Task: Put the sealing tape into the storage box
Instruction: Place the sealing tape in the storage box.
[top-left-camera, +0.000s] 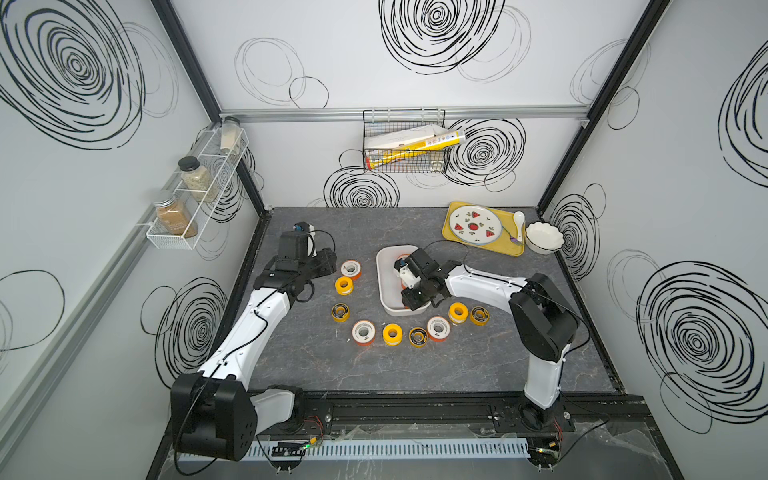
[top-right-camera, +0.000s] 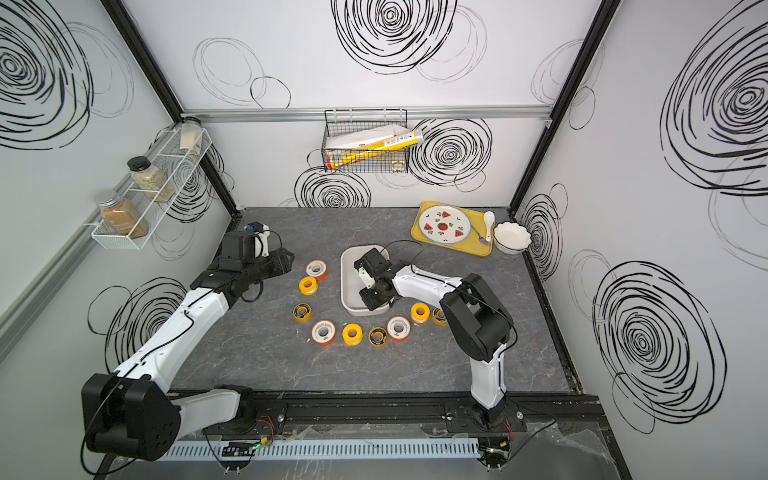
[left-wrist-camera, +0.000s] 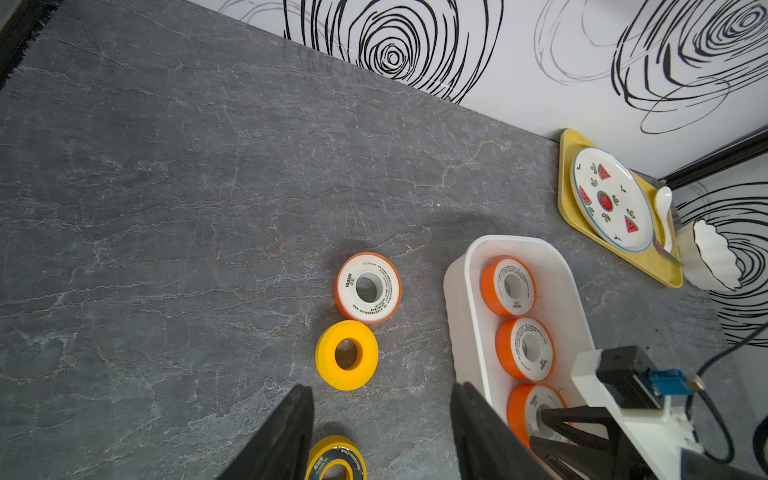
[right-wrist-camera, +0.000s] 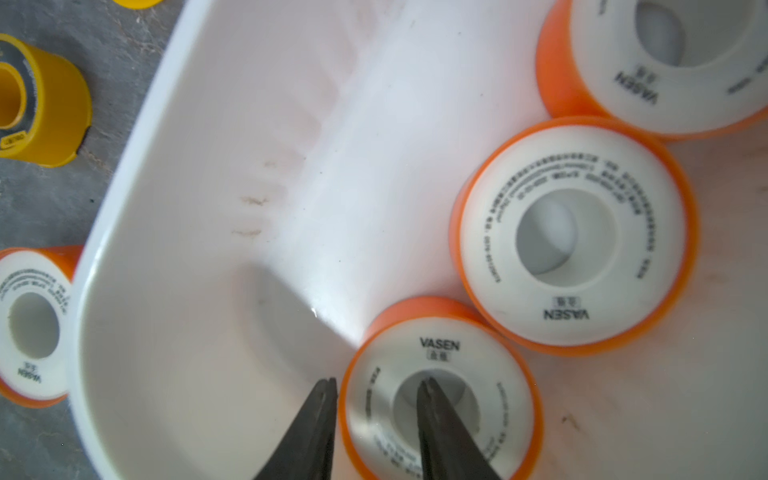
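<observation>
- R gripper (right-wrist-camera: 378, 380) down in storage box (right-wrist-camera: 216, 124); jaws spread a bit, one in hole of orange sealing tape (right-wrist-camera: 440, 361), one outside. No pinch, by the look.
- Open more, lift straight up, no bump on next spool (right-wrist-camera: 573, 232).
- L gripper (left-wrist-camera: 382, 388) jaws wide, nothing in.
- 9 more on table (top-left-camera: 415, 374).

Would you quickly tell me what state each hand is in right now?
Left hand: open, holding nothing.
Right hand: open, astride the wall of an orange spool lying in the storage box, seemingly not gripping it.
</observation>
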